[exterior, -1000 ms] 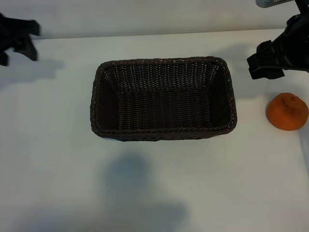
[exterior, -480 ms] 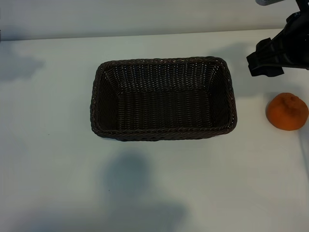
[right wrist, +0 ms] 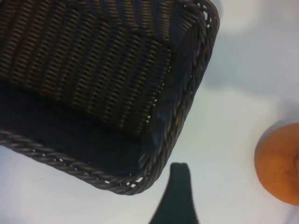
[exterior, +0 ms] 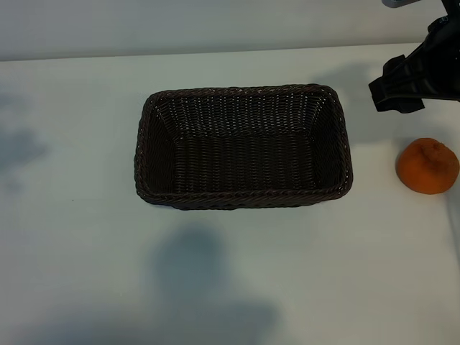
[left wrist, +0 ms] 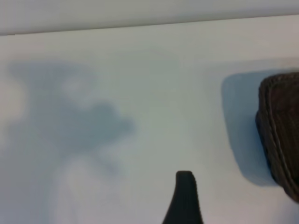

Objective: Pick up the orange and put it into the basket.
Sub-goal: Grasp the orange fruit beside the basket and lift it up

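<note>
Right gripper is held wide open, empty, poised just behind small round bumpy orange; dark woven wicker basket is set alongside.

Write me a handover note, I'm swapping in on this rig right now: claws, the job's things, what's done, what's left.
Right claw: open, empty, above the table beyond the orange.
Left claw: open, holding nothing, one finger showing in its wrist view; out of the exterior view.
Orange: on the table, right of the basket, untouched.
Basket: mid-table, nothing in it.
Done: nothing.
Left: grasp the orange, lift it, drop it in the basket.
</note>
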Controlling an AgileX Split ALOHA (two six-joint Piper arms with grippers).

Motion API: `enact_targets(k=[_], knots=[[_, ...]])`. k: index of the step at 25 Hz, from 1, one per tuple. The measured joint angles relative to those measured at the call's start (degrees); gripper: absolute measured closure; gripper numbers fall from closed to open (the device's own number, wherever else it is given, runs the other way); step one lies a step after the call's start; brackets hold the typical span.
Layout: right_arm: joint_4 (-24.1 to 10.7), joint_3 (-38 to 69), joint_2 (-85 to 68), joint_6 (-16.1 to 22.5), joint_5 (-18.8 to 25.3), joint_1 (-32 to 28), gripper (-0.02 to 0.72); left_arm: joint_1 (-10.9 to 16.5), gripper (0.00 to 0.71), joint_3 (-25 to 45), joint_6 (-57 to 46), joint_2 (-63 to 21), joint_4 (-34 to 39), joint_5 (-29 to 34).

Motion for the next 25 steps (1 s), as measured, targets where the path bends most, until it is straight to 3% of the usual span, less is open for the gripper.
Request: enact_targets(k=[9,25], knots=[[-0.1,0.0,0.0,0.0,0.0,0.0,0.108,0.0,0.117,19.4,-1.4,-26.1,4.0,-2.7],[-0.1,0.0,0.0,0.0,0.1,0.0,0.108,0.0,0.145,38.5,-5.0,-46.7,0.4,-2.9]])
